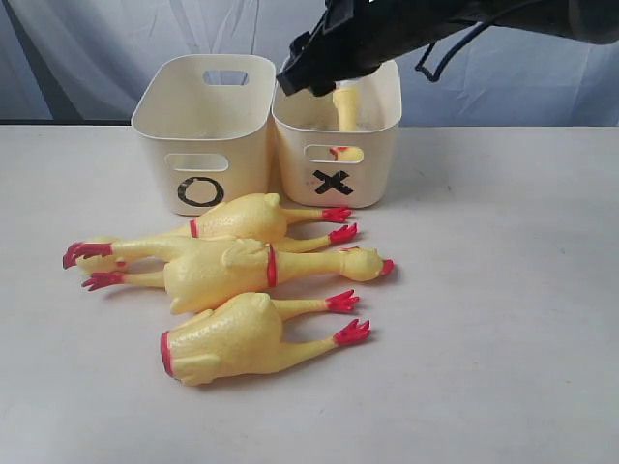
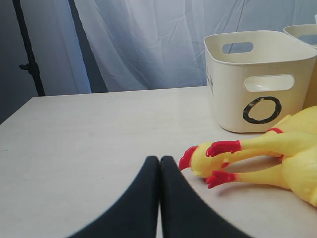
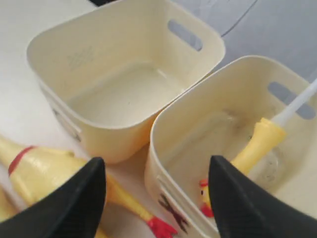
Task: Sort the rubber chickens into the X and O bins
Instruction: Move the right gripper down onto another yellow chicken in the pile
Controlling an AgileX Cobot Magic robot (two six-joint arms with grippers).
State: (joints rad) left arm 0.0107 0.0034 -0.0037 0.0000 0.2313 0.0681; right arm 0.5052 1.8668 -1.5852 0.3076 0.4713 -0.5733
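Three rubber chickens [image 1: 218, 275] lie together on the worktop [image 1: 503, 319] mostly in front of the O bin. Left gripper [image 2: 159, 159], well clear of the X bin: jaws pressed shut, empty. O bin [image 1: 242, 145] stands just beside the X bin. A fourth chicken [image 1: 345, 106], white tube [image 3: 297, 105] at its end, leans inside the X bin; right gripper [image 3: 157, 163] hovers above it, jaws partly open, empty.

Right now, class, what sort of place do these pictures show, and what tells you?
Probably a robot lab or test bench: a pale table, a draped curtain backdrop with a black stand, and an O tub and X tub set out beside rubber chickens for sorting.
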